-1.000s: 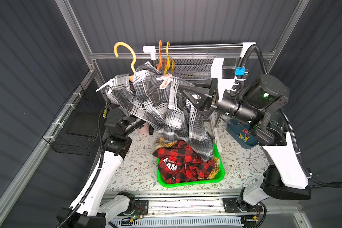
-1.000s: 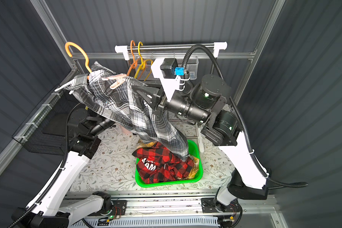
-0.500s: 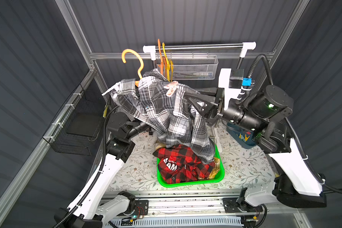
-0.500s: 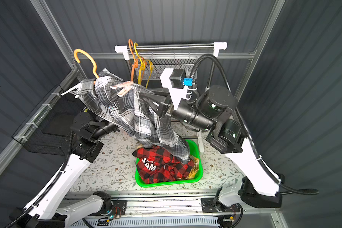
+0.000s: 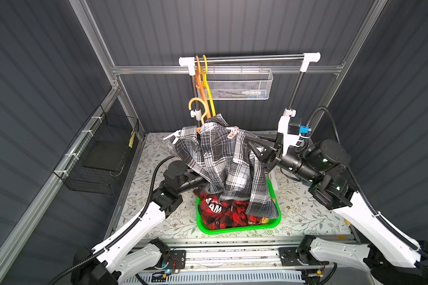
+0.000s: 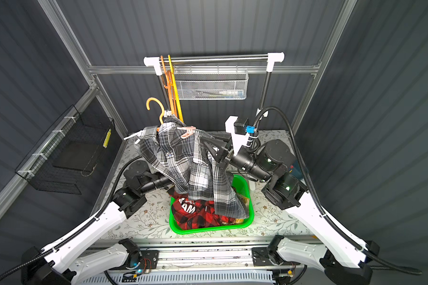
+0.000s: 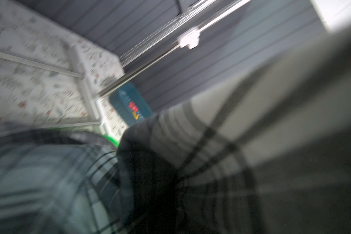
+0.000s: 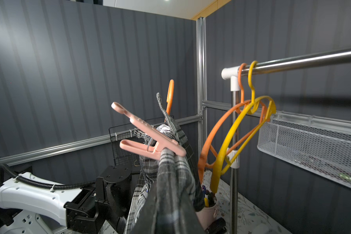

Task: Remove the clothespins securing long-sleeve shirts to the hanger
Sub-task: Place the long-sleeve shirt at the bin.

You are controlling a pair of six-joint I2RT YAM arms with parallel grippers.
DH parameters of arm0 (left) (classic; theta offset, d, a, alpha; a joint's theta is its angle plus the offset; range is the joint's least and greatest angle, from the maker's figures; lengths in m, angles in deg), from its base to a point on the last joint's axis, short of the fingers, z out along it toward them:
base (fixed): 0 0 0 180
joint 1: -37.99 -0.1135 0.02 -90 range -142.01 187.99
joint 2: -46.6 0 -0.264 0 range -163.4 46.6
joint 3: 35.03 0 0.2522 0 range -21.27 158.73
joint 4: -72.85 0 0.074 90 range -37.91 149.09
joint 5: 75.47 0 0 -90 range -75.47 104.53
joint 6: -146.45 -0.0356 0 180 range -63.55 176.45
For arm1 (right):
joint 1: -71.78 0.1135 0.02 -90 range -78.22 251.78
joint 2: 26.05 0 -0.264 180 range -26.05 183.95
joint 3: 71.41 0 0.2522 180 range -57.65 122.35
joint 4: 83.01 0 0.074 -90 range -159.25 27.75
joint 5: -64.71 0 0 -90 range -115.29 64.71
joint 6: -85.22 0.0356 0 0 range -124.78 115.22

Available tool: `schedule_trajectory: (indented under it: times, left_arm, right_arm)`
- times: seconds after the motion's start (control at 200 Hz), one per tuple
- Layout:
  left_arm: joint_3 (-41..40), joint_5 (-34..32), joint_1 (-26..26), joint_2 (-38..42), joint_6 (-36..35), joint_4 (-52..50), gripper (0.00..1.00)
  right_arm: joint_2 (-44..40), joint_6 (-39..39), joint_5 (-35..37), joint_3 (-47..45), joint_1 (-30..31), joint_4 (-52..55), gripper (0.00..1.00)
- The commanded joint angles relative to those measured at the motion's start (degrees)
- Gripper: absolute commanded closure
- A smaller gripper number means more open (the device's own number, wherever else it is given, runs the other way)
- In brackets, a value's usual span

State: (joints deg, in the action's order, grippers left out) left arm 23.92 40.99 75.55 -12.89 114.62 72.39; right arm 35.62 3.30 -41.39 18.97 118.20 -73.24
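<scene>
Right gripper is clamped on the grey plaid shirt at its shoulder, just beside the salmon-pink clothespin. That pin bites the cloth onto the orange hanger, which is off the rail, with the shirt's hem drooping into the green tub. Your left gripper is buried under the cloth and closed; on what, you cannot tell. Expect the pin to be light, stiff and springy. Pinch its two splayed tails, not the limp, sliding fabric.

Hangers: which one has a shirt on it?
The orange-hooked hanger off the rail: the grey plaid shirt is pinned to it by a pink clothespin. The other two hang bare on the rail.
</scene>
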Motion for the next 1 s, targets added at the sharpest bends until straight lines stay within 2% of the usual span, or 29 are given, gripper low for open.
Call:
schedule_trajectory:
  times: [0.0,0.09,0.135,0.325,0.58,0.695,0.756,0.826,0.996]
  left_arm:
    - [-2.50,4.74,4.45,-0.89,-5.78,1.73,1.00]
    - [-3.98,1.88,4.45,-1.07,-8.21,-2.62,1.00]
    - [-5.25,1.67,4.42,-0.97,-8.22,-2.38,1.00]
    - [-12.26,-2.31,4.41,-0.39,-8.56,-2.84,1.00]
    - [-15.61,-7.08,4.37,-1.15,-9.43,-5.86,1.00]
    - [-14.92,-10.86,4.27,0.10,-10.80,-10.41,0.83]
    - [-14.29,-12.00,3.92,0.80,-11.65,-13.38,0.68]
    - [-13.45,-12.72,2.93,1.75,-12.41,-16.83,0.45]
    - [-11.65,-11.21,-0.25,5.17,-13.19,-21.28,0.24]
  right_arm:
    - [2.88,3.77,-2.32,-7.69,-1.32,-5.66,1.00]
    - [1.52,4.58,-2.54,-12.40,-3.15,-8.04,1.00]
    - [0.75,4.32,-4.81,-14.35,-3.67,-8.40,1.00]
    - [0.34,2.73,-5.87,-21.03,-4.87,-8.75,1.00]
    - [1.33,3.11,-7.11,-27.94,-6.64,-11.24,1.00]
    - [1.59,2.65,-7.57,-29.87,-7.75,-11.66,1.00]
    - [1.76,2.72,-7.56,-30.65,-8.55,-11.80,1.00]
    - [1.74,3.07,-7.55,-31.84,-9.60,-12.46,1.00]
    - [1.89,3.14,-7.83,-33.66,-12.26,-13.68,1.00]
